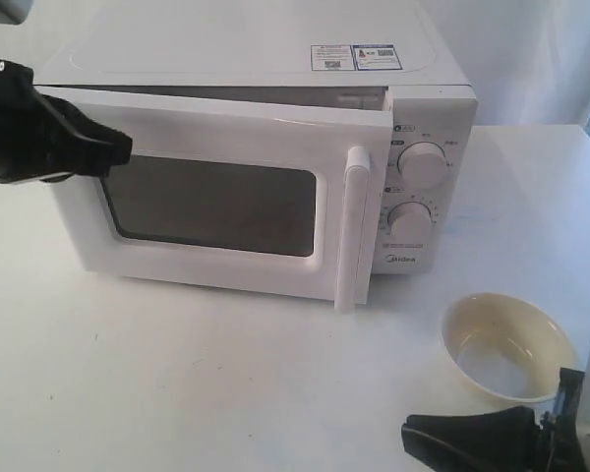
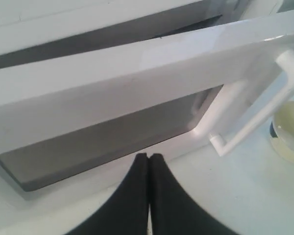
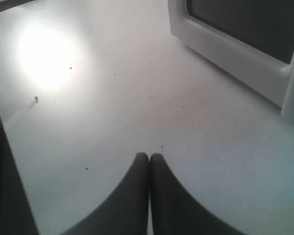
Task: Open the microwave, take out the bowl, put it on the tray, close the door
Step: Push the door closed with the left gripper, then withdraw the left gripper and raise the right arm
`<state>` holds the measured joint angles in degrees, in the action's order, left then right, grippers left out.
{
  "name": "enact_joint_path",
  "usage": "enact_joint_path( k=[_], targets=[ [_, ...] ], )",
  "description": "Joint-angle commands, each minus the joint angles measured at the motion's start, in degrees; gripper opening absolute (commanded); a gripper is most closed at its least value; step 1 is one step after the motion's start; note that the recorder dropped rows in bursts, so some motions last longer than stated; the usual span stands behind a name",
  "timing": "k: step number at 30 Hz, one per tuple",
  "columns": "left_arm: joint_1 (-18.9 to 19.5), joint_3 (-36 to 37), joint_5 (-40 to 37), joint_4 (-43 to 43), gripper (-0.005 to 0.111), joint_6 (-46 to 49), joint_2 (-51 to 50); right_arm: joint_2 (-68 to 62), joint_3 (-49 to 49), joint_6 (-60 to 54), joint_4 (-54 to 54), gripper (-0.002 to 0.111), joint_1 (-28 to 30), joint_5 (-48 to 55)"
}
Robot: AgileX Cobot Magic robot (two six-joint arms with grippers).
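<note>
White tabletop (image 1: 226,393) and a pale wall fill the exterior view. The glossy, boxy microwave (image 1: 256,49) has its door (image 1: 216,133) ajar by a narrow gap, with the dark window and tall bar handle (image 1: 352,226) facing out. The smooth, round cream bowl (image 1: 506,344) already sits outside at front right; I can make out no separate tray.

In the left wrist view, the left gripper (image 2: 149,159) has its black fingers pressed together and empty. It points at the door's face, but whether it touches is unclear.

In the right wrist view, the right gripper (image 3: 149,159), likewise closed and empty, hovers over the matte tabletop.

By my judgement, only latching the door remains.
</note>
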<state>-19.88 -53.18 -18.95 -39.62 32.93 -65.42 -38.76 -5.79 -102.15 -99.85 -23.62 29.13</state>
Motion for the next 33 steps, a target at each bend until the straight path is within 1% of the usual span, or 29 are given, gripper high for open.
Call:
enact_joint_path(
  k=[1, 2, 5, 7, 10, 11, 14, 18, 22, 25, 27, 30, 33],
  targets=[
    [-0.2, 5.44, -0.06, -0.71, 0.0, -1.18, 5.62, 0.32, -4.5, 2.61, -0.1, 0.0, 0.07, 1.77],
    [-0.2, 7.35, 1.02, -0.82, 0.0, -1.18, 7.29, 0.32, -6.16, 4.2, -0.1, 0.0, 0.07, 2.98],
    [-0.2, 10.14, 1.4, -2.25, 0.0, -1.43, 10.06, 0.32, -8.85, 7.99, 1.54, 0.0, 0.07, 7.87],
    [-0.2, 12.76, 1.4, -3.03, 0.0, -1.43, 12.91, 0.32, -11.18, 9.93, 2.25, 0.0, 0.07, 14.36],
    [-0.2, 16.1, 1.4, -4.08, 0.0, -1.43, 18.32, 0.32, -14.43, 10.57, -0.1, 0.0, 0.07, 29.01],
    [-0.2, 16.8, 1.4, -4.08, 0.0, -1.43, 19.83, 0.32, -15.2, 10.86, -0.1, 0.0, 0.07, 29.77],
    [-0.2, 18.06, 0.75, -4.98, 0.0, -1.43, 24.26, 0.32, -16.59, 11.63, -0.1, 0.0, 0.07, 25.68],
    [-0.2, 18.16, -2.06, -6.01, 0.0, -1.33, 27.32, 0.32, -18.62, 12.48, -0.1, 0.0, 0.07, 25.88],
    [-0.2, 18.16, -2.9, -6.15, 0.0, -1.33, 29.45, 0.32, -21.66, 13.54, -0.1, 0.0, 0.07, 26.99],
    [-0.2, 18.16, -3.91, -6.25, 0.0, -1.33, 30.47, 0.32, -25.08, 13.92, -0.1, 0.0, 0.07, 24.4],
    [-0.2, 18.16, -5.45, -6.38, 0.0, -1.33, 30.93, 0.32, -28.08, 14.67, -0.1, 0.0, 0.07, 19.86],
    [-0.2, 18.67, -6.32, -6.61, 0.0, -1.33, 31.63, 0.32, -31.83, 16.48, 0.86, 0.0, 0.07, 10.45],
    [-0.2, 19.21, -6.19, -7.46, 0.0, -1.33, 32.79, 0.32, -33.01, 17.18, 1.98, 0.0, 0.07, 1.2]
  ],
)
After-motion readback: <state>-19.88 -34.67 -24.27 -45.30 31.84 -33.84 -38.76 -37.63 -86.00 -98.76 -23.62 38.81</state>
